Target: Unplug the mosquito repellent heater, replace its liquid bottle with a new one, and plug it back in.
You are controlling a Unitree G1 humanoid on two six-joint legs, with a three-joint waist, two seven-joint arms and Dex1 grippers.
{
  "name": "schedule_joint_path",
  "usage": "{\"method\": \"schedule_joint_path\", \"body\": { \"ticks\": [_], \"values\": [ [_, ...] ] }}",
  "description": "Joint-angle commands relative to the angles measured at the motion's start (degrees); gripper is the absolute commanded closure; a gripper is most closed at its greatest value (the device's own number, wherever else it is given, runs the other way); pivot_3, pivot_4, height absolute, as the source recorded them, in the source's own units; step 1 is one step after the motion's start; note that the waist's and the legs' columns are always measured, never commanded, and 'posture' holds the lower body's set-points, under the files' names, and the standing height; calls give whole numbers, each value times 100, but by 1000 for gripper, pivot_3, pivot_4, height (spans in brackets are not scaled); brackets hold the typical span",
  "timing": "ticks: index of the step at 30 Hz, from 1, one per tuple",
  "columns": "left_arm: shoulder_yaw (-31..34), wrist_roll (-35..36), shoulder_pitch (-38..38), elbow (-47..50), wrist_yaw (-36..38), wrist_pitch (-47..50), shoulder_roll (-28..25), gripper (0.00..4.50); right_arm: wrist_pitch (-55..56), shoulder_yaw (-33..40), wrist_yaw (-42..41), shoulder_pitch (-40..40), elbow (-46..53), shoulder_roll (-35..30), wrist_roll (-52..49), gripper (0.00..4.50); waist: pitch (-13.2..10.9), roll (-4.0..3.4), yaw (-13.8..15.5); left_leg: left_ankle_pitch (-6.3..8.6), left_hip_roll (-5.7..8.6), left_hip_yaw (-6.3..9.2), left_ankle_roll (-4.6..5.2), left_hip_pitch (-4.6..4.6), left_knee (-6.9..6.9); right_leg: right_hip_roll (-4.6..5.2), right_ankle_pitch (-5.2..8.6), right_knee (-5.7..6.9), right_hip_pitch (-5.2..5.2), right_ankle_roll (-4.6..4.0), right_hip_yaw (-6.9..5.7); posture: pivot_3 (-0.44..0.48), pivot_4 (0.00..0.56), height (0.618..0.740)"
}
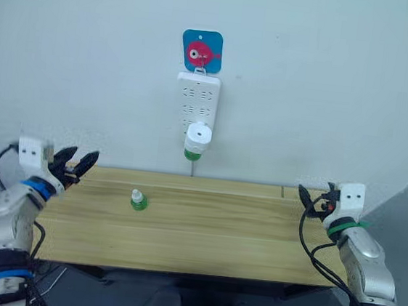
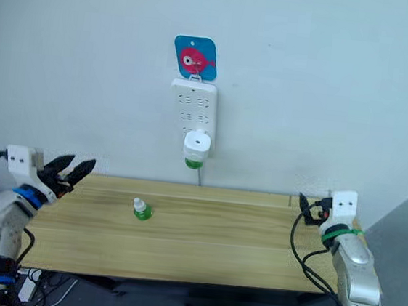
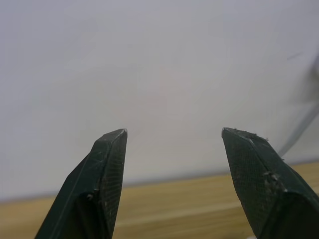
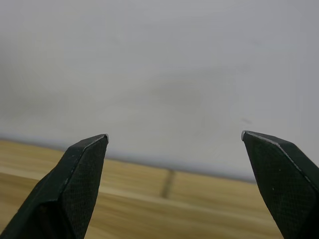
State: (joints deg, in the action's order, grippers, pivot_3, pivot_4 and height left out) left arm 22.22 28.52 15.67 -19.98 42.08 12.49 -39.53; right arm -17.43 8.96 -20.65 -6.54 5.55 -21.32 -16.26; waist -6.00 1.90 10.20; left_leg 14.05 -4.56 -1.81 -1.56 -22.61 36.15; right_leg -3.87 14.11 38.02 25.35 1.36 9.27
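Both grippers, left [image 1: 81,163] and right [image 1: 307,196], gaping empty at table [image 1: 240,230] edges; heater [image 1: 197,139] plugged into strip [image 1: 197,101] at 12 o'clock, so better grab squarely, pull straight out; spare bottle [image 1: 138,200] left of centre on table.

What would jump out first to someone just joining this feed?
On the wall above the table's far edge, the blue square with a red fish stands out, with the white power strip hanging under it and the mosquito repellent heater plugged in low on the strip, its liquid bottle showing green beneath. The new bottle stands alone on the wooden table, left of centre. The left claw and right claw are open at the table's ends.
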Motion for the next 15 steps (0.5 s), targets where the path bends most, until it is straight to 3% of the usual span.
{"method": "schedule_joint_path", "body": {
  "ticks": [1,7,15],
  "values": [
    [-397,139,473,540,370,499,-73,1184,-731,-232,-253,-292,988,-15,-532,0,-52,-13,7,0,0,16,0,-8,3,0,5,2,0,-8,-18,424,161,740],
    [-1239,-183,1658,214,1009,566,115,1184,-1794,-581,-149,-700,1935,178,-1136,0,-121,-14,61,-1,1,91,-1,-34,0,-11,27,18,-1,-33,-84,403,164,740],
    [-1734,-799,3337,-1824,1720,-398,674,1184,-2300,-783,228,-872,2374,463,-1253,0,-137,-9,49,0,16,156,-1,-36,2,-10,69,89,-1,-59,-139,371,160,740]
  ]
}}
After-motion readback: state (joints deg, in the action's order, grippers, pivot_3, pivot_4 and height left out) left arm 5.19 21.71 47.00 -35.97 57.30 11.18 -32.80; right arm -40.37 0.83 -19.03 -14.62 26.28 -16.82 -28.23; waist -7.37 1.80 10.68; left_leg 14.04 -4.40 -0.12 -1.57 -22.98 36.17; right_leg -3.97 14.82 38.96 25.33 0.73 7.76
